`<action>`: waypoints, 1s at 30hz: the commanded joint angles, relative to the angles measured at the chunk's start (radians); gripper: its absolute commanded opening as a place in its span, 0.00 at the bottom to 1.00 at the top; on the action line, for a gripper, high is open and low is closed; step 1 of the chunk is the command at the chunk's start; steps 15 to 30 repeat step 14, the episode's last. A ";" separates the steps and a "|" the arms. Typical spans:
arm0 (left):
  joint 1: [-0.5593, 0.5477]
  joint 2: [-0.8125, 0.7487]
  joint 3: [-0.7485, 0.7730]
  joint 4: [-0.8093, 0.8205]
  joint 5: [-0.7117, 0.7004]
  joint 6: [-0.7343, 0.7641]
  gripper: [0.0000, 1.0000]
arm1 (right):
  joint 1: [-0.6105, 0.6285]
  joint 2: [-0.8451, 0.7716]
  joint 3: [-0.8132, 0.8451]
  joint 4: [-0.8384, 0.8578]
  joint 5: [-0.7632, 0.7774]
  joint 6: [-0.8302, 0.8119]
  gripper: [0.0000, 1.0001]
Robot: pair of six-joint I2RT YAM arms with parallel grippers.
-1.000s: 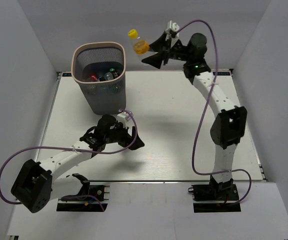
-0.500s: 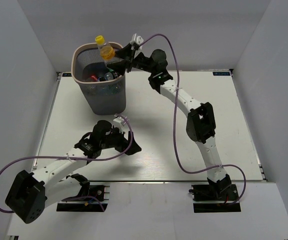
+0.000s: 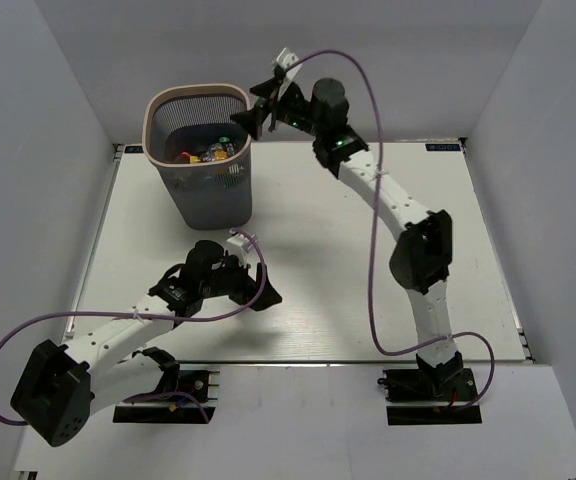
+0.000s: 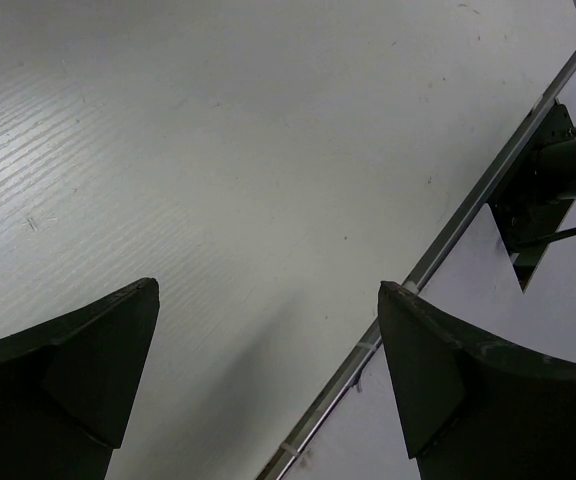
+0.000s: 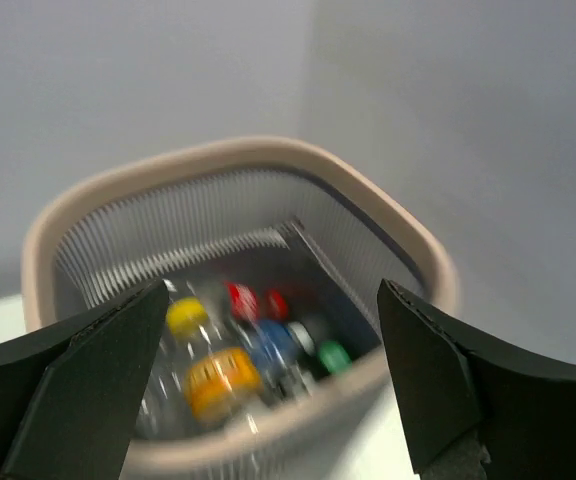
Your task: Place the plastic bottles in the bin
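Note:
The bin (image 3: 149,118), a dark mesh wastebasket with a pale rim, stands at the table's far left. Several plastic bottles lie inside it, among them the small orange bottle (image 3: 216,153) with its yellow cap. In the right wrist view the bin's rim (image 5: 413,245) fills the frame, with the orange bottle (image 5: 216,380) next to red, blue and green bottle parts. My right gripper (image 3: 252,106) is open and empty, just above the bin's far right rim (image 5: 270,290). My left gripper (image 3: 262,285) is open and empty, low over the bare table (image 4: 268,288).
The white table (image 3: 368,260) is walled by grey panels at the left, back and right. The left wrist view shows the table's metal front edge (image 4: 438,255) and an arm base mount (image 4: 553,170) beyond it.
The right arm swung left, carrying the orange bottle over the bin. The bottle now lies inside the bin and the right gripper is open and pulled back slightly. The left arm drew back a little.

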 commanded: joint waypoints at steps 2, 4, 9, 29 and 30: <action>-0.003 -0.030 0.039 0.025 -0.031 0.017 1.00 | -0.001 -0.265 0.007 -0.505 0.312 -0.300 0.90; -0.003 -0.039 0.048 0.034 -0.042 0.017 1.00 | -0.005 -0.371 -0.086 -0.704 0.441 -0.343 0.90; -0.003 -0.039 0.083 0.034 -0.062 0.017 1.00 | -0.016 -0.745 -0.769 -0.605 0.684 -0.431 0.90; -0.003 -0.030 0.154 0.002 -0.099 0.058 1.00 | -0.019 -1.067 -1.108 -0.536 0.669 -0.407 0.90; -0.003 -0.030 0.154 0.002 -0.099 0.058 1.00 | -0.019 -1.067 -1.108 -0.536 0.669 -0.407 0.90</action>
